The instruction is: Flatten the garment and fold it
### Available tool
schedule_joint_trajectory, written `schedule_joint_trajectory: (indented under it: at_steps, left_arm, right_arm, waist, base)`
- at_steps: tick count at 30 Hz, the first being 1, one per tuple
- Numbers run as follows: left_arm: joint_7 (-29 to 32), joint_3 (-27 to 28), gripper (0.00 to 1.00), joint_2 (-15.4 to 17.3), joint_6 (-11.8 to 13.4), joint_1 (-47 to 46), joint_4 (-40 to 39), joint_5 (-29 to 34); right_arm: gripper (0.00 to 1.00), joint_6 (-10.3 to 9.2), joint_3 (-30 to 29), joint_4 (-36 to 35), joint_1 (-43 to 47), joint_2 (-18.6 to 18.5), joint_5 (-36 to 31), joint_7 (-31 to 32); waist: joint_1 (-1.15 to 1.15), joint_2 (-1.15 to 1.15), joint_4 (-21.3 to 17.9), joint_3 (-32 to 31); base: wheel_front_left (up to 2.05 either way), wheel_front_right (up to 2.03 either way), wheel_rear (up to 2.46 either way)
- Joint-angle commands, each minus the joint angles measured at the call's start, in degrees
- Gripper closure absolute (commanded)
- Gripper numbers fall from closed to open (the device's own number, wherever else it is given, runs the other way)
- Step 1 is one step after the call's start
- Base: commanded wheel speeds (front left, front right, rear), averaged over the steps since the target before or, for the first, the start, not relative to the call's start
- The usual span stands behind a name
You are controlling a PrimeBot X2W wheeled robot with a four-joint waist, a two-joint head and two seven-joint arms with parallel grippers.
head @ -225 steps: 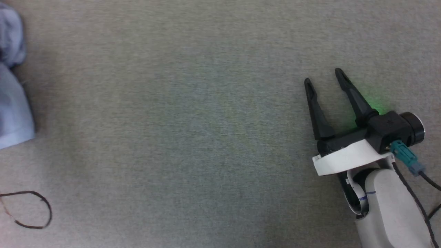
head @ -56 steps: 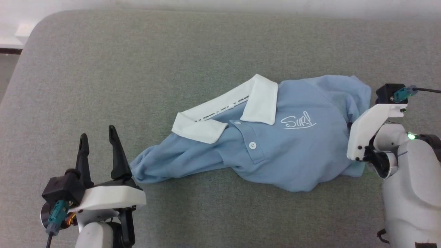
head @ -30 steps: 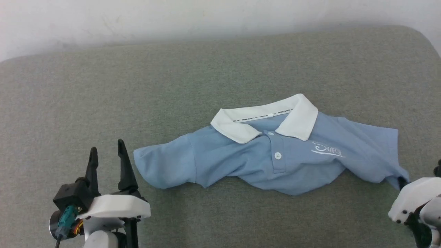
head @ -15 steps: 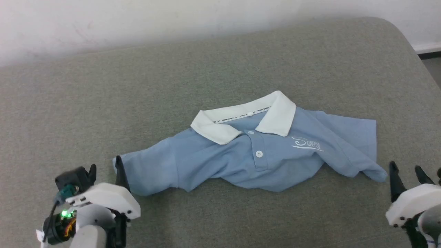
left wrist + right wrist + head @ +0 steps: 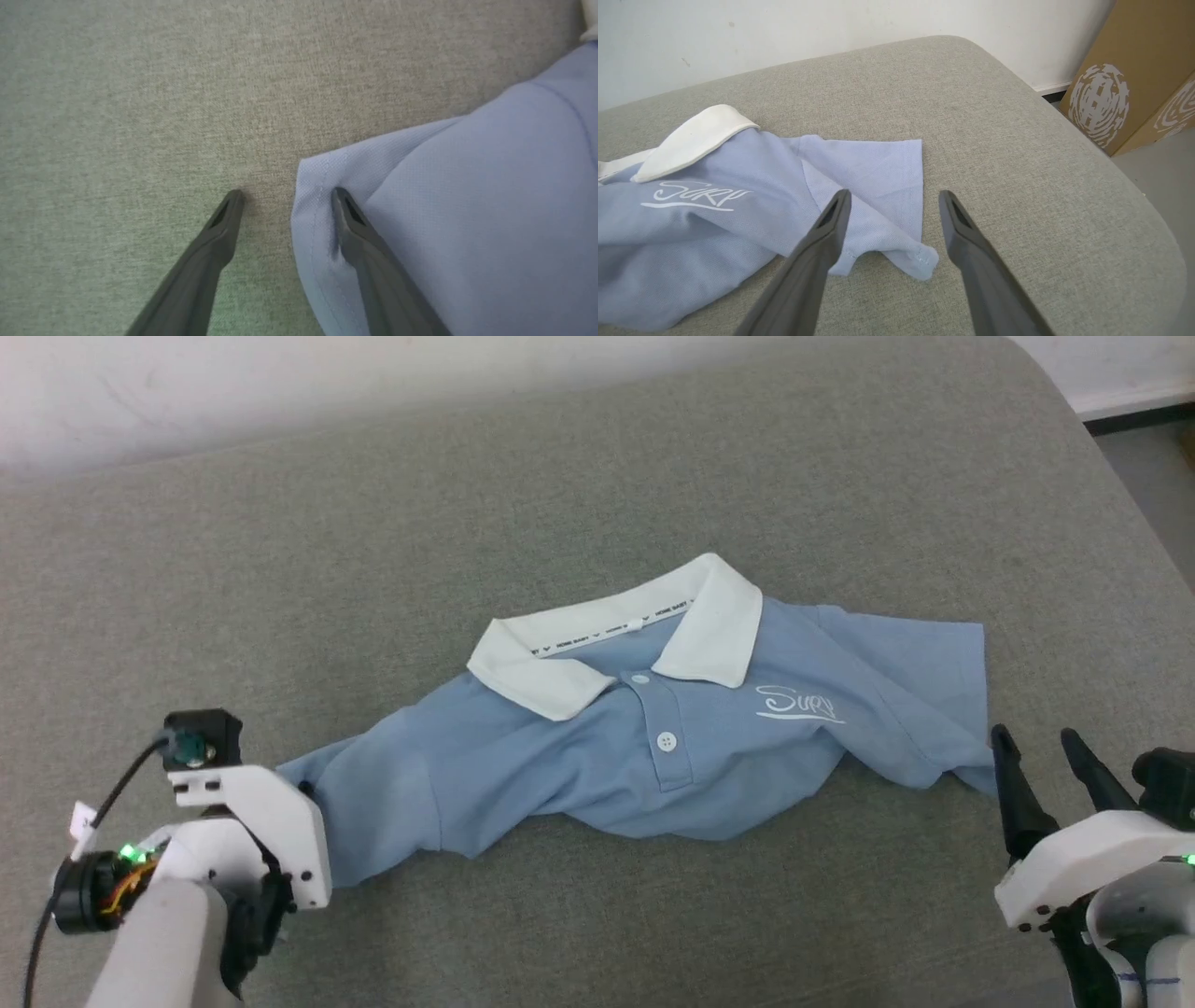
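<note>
Right gripper (image 5: 1034,737) has risen a little by the sleeve end; its jaws still stand apart just beside that crumpled corner. Left gripper (image 5: 288,193) has come down at the opposite sleeve, jaws apart, one finger on the cloth by the hem, the other on the grey padded surface (image 5: 280,523). Garment (image 5: 579,765) lies front up mid-surface, collar (image 5: 709,625) on the far side, body rumpled.
</note>
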Motion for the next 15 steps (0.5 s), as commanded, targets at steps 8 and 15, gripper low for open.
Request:
schedule_joint_trajectory:
  at_steps: [8, 15]
  left_arm:
    - [11.98, -3.91, 0.69, -0.06, -4.06, 1.22, -2.49, -2.88]
    - [2.47, -1.74, 1.00, -0.71, -3.02, 1.69, -6.31, -2.80]
  right_arm:
    - [0.00, -0.05, 1.03, -0.26, 0.04, 0.09, 1.31, -0.30]
    - [0.00, -0.05, 0.91, -0.65, -0.53, 0.09, 0.75, -0.68]
  waist:
    - [0.00, -0.01, -0.73, 1.56]
    - [0.00, -0.01, 0.21, 0.55]
  base:
    - [0.00, 0.00, 0.00]
    - [0.00, 0.00, 0.00]
